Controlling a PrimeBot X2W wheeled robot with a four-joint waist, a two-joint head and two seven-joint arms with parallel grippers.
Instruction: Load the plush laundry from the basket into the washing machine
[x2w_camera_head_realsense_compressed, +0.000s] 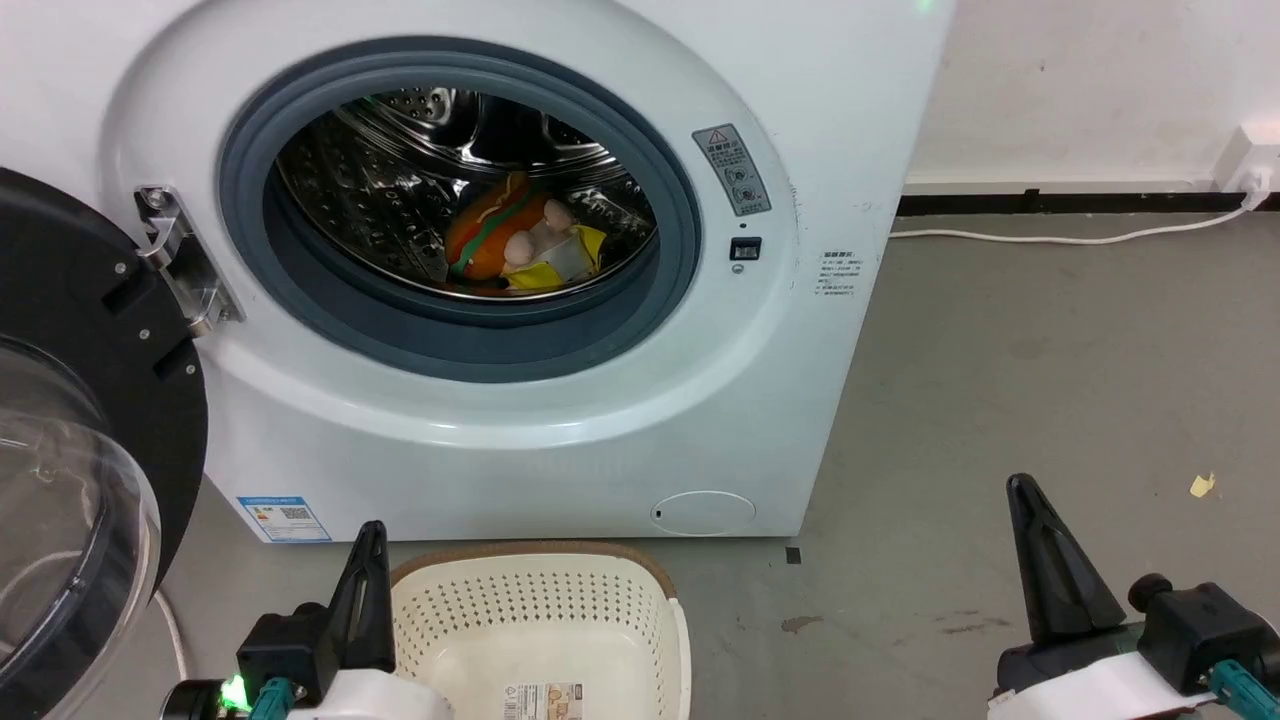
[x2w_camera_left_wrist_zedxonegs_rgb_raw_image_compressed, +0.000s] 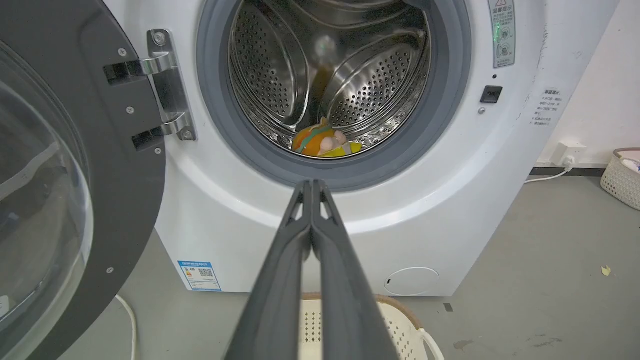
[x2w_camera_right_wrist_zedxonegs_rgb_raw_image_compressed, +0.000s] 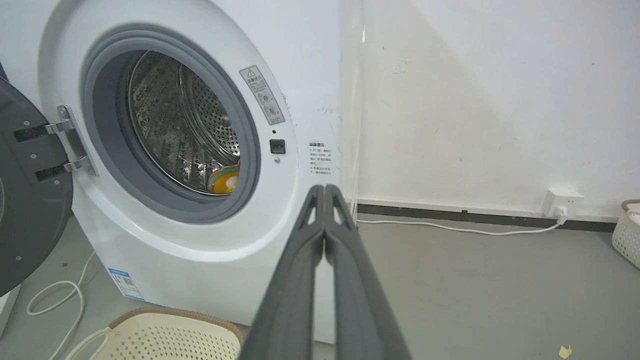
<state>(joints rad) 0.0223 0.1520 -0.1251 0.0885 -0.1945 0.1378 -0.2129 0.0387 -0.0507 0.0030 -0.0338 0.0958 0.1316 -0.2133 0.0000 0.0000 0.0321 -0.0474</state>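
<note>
The door (x2w_camera_head_realsense_compressed: 70, 330) stands swung out at the left. The left gripper (x2w_camera_head_realsense_compressed: 371, 540), fingers pressed together on nothing, is beside the near basket (x2w_camera_head_realsense_compressed: 540, 600). Farther off, the plush laundry (x2w_camera_head_realsense_compressed: 512, 240) lies inside the washing machine (x2w_camera_head_realsense_compressed: 560, 440) drum. The right gripper (x2w_camera_head_realsense_compressed: 1021, 492) is likewise narrow, empty.
</note>
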